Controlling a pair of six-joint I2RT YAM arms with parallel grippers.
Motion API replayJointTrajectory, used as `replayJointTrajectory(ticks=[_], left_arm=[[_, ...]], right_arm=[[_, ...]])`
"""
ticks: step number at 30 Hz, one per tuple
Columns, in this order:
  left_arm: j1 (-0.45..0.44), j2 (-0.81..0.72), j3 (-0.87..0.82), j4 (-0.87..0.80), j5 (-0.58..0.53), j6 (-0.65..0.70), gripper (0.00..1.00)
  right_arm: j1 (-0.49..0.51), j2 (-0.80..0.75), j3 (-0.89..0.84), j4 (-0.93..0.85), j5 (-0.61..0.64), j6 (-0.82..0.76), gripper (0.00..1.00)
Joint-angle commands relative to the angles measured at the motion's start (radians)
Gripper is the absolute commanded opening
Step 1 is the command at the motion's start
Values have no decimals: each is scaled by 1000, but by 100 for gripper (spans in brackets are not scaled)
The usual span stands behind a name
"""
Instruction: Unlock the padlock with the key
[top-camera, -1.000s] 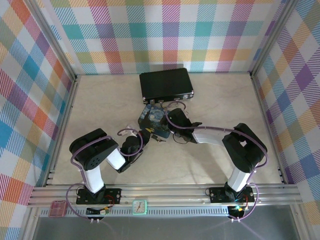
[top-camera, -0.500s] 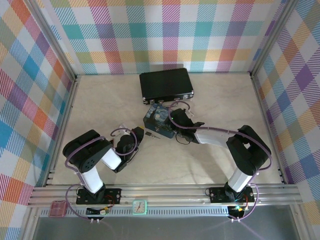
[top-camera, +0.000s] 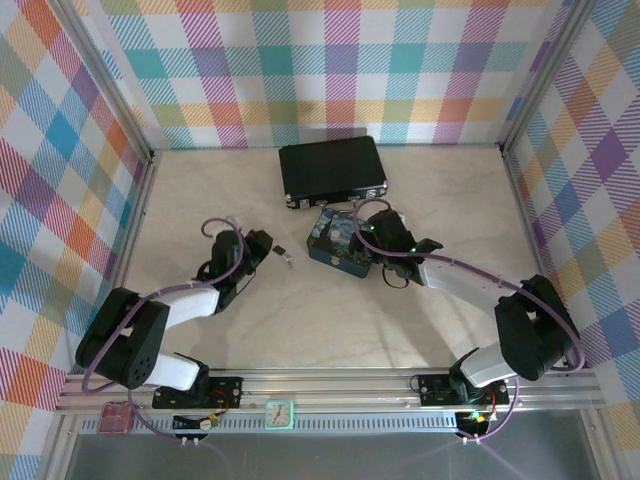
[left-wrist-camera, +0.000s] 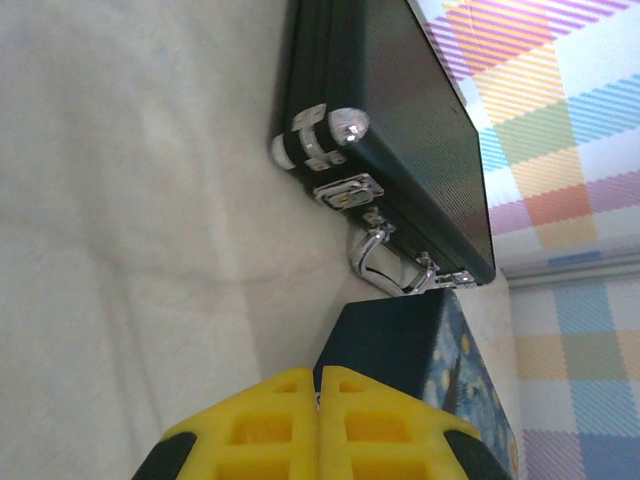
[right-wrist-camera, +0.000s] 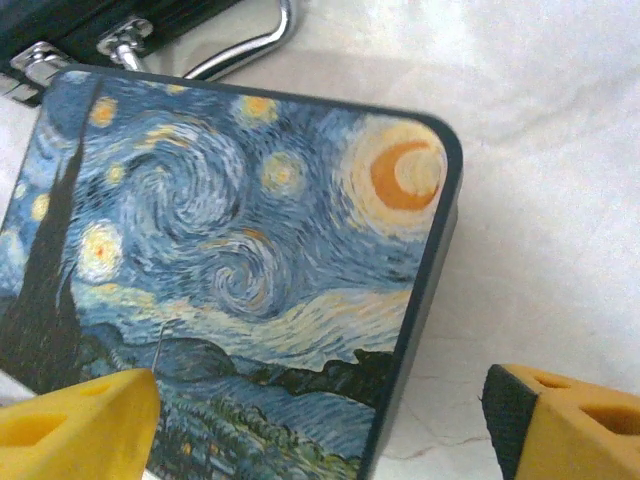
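Padlock (top-camera: 283, 253): a tiny dark body with a silvery glint. It is held at the tips of the left hand's fingers, above the surface. At this size we cannot tell the key from it.

Left hand: its yellow fingers (left-wrist-camera: 270, 430) are pressed together, and we see a small glint between their tips.

Right hand (right-wrist-camera: 320, 430): its fingers stand wide apart. One is over the box lid, the other over bare surface past the box's right edge. It grips nothing.

Box: a glossy lid with blue and yellow swirls, an orange crescent, rounded corners and dark sides.

Briefcase (left-wrist-camera: 400, 130): black and finely textured, with a chrome handle (left-wrist-camera: 375, 262), latches and corner caps. It sits just beyond the box.

Surface: pale and faintly marbled.
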Motion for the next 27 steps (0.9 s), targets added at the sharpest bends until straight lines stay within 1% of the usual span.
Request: replayJointTrajectory(ticks=[1,4,7,12,15,19,20,24,26,27], left_arm=[[55,-13,121,-328,127,167,0],[101,28,198,-424,192,229,0],[124,92,297,-570,193,318,0],[158,206,405,-666,194,372,0],[170,279,457,-706,217,384,0],[170,325,484,-720,209,380,1],[170,331,489,-726,202,380,4],[171,354,514,-753,182,388,26],[171,349,518,-760,173,388,43],[171,343,518,-764,162,388,55]], right_arm=[[-58,-40,34,-98,22,-238,87],[-111,-64,9,-94,74,-377,88],[-173,-97,-34,-71,128,-460,89],[-294,-156,-137,53,80,-554,90],[-363,-161,-221,208,45,-592,90],[-458,-119,-308,398,-14,-577,90],[-473,-106,-321,429,-24,-574,90],[-503,-48,-342,554,-32,-590,90],[-508,-33,-346,608,-40,-605,90],[-510,-27,-353,637,-42,-614,90]])
